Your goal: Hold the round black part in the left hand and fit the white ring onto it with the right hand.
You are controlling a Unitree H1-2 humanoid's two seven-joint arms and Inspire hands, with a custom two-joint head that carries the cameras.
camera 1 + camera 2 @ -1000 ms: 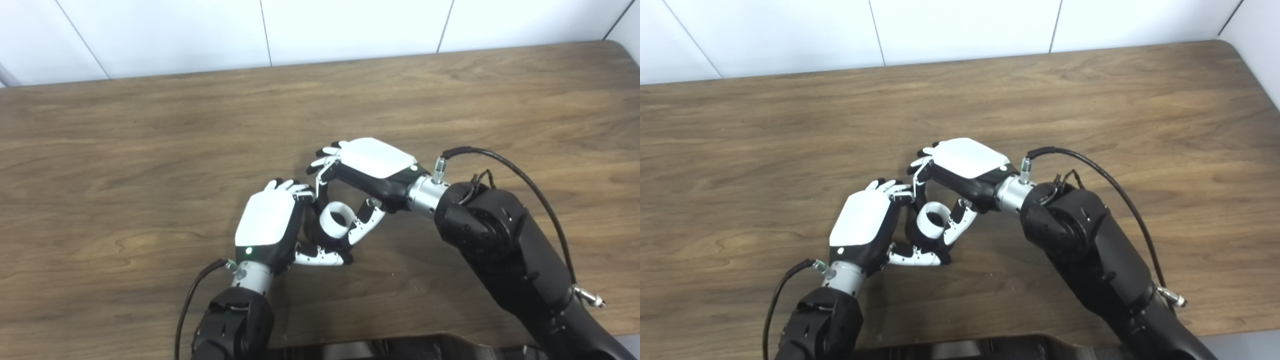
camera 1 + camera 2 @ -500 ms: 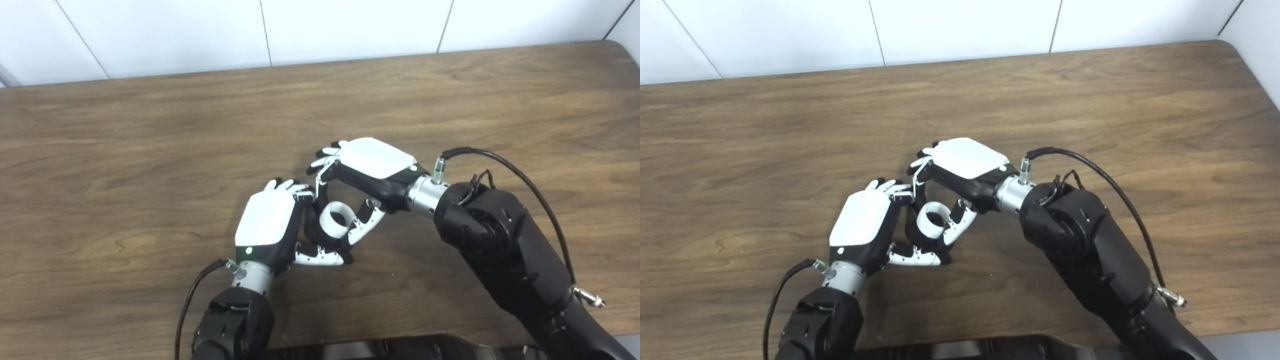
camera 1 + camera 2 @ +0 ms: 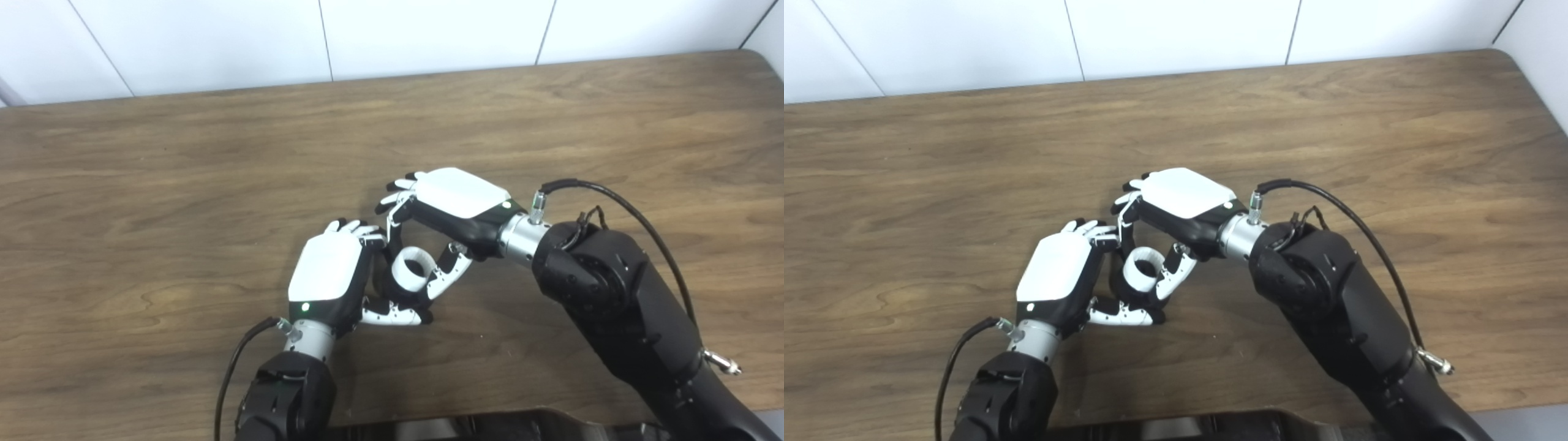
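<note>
No visible change over the last second: white ring (image 3: 411, 271) held over black part (image 3: 392, 291), near table (image 3: 184, 184) centre. Left hand (image 3: 327, 275) clamped on part; right hand (image 3: 456, 205) pinching ring. Fit probably not yet complete.

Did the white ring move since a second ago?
No. The ring sits at the same spot against the table grain, between both hands.
</note>
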